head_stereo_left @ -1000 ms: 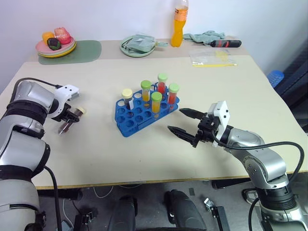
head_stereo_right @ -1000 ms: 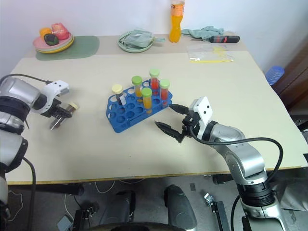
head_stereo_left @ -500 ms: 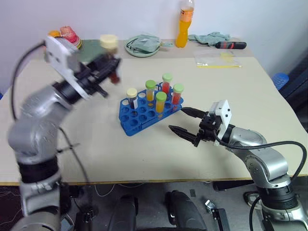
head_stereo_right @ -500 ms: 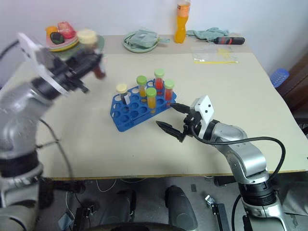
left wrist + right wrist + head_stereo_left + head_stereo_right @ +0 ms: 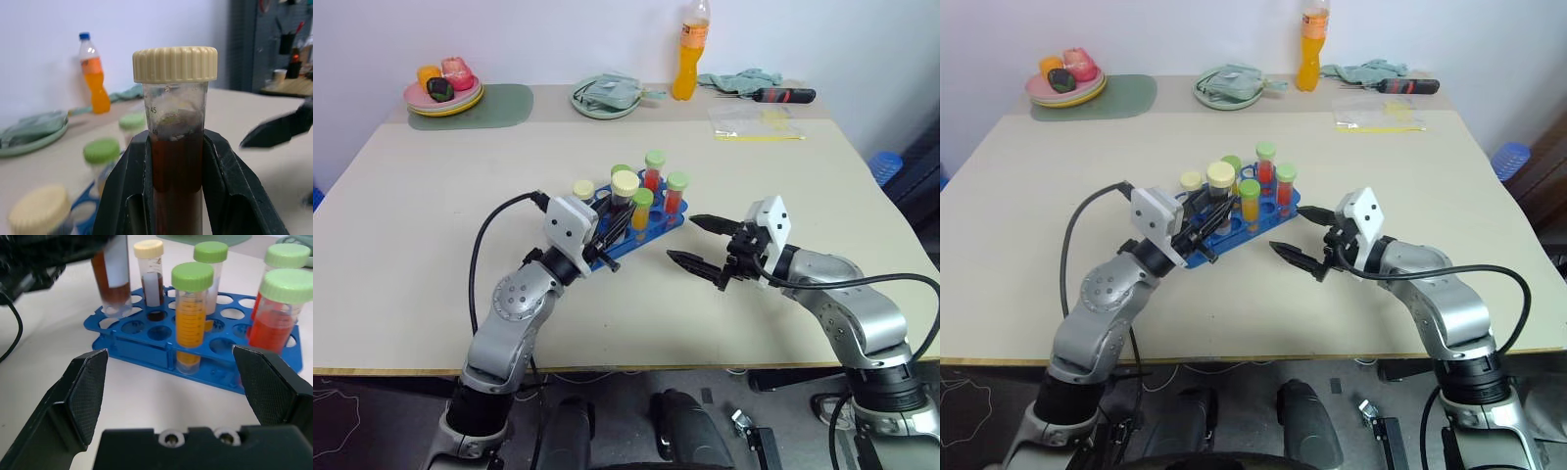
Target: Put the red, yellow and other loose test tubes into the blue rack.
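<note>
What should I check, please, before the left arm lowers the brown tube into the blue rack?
1. Left gripper shut on the cream-capped tube: ok.
2. Tube upright: ok.
3. Tube bottom over the blue rack: ok.
4. Bottom centred on one free hole: cannot tell.
5. Empty holes near the tube: ok.
6. Right gripper open, apart from the rack: ok.

Left gripper [image 5: 607, 233] fingers clamped (arm raised), right gripper [image 5: 705, 247] fingers spread
</note>
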`<state>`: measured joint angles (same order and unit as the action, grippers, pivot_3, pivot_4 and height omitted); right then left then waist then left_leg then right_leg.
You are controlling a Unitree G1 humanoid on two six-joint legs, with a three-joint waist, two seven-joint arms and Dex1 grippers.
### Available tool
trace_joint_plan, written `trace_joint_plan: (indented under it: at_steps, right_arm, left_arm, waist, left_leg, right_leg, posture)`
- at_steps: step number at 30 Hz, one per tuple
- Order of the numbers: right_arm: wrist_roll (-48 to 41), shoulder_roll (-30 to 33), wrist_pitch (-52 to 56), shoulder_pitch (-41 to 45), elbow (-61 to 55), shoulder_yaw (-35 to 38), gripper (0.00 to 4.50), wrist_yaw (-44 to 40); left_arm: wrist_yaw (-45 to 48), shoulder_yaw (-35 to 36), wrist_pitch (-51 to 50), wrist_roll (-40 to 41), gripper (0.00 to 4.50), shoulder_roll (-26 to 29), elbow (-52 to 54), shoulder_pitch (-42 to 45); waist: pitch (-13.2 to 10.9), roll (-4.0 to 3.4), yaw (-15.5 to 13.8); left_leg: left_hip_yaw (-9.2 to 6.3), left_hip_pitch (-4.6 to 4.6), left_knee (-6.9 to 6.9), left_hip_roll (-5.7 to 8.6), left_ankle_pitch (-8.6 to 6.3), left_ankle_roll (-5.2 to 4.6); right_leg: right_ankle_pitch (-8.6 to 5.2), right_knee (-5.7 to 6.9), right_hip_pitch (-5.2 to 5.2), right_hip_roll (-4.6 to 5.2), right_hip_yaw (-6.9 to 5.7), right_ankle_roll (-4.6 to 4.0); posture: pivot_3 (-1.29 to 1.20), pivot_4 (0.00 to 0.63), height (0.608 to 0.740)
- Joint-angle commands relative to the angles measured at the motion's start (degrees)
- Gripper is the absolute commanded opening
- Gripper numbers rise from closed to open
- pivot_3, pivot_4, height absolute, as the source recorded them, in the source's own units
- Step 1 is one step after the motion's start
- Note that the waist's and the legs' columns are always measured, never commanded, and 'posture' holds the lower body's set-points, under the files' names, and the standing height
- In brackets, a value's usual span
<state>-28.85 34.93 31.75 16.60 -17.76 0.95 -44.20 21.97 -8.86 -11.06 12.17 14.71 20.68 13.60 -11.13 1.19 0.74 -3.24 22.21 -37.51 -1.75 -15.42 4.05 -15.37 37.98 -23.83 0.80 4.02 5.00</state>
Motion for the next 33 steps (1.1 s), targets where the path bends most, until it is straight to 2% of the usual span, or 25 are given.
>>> trace_joint_plan:
  at_steps: [1, 13, 25, 33]
  right_arm:
    - [-0.58, 0.79, -0.32, -1.27, -3.37, 2.2, 4.5, 0.35]
    - [-0.75, 0.81, 0.51, -1.75, -4.4, 2.81, 4.5, 0.73]
    - [-0.45, 0.28, 0.08, -2.13, -4.25, 2.29, 4.5, 0.73]
    - [-0.49, 0.04, 0.16, -2.14, -4.48, 1.81, 4.5, 0.66]
  left_arm:
    - [0.14, 2.34, 3.49, 0.46, 0.75, -1.15, -2.67, 0.36]
    - [2.41, 1.96, 7.48, -1.33, 0.75, -2.05, -11.67, 3.13]
    - [2.34, 2.6, 7.12, -1.95, 0.75, -0.93, -9.47, -0.06]
    - [1.68, 2.77, 8.78, -2.84, 0.75, -1.43, -11.99, 1.18]
  waist:
    - [0.0, 0.0, 0.02]
    - [0.0, -0.01, 0.14]
    - [0.01, -0.01, 0.18]
    - [0.01, -0.02, 0.13]
  left_leg:
    - [0.01, 0.0, -0.01, 0.0, 0.0, 0.0]
    - [-0.01, -0.01, -0.01, 0.0, -0.03, -0.06]
    - [-0.01, -0.03, -0.01, -0.01, -0.03, -0.06]
    - [-0.01, -0.04, -0.01, -0.01, -0.04, -0.06]
  right_leg:
    - [0.0, 0.0, 0.0, 0.01, 0.0, 0.0]
    - [0.0, 0.0, 0.02, -0.01, -0.01, 0.0]
    - [0.0, 0.0, 0.03, -0.02, 0.0, 0.0]
    - [0.0, 0.0, 0.05, -0.02, -0.01, 0.0]
  posture:
    - [0.0, 0.15, 0.74]
    - [0.0, 0.15, 0.74]
    - [0.0, 0.15, 0.74]
    - [0.0, 0.15, 0.74]
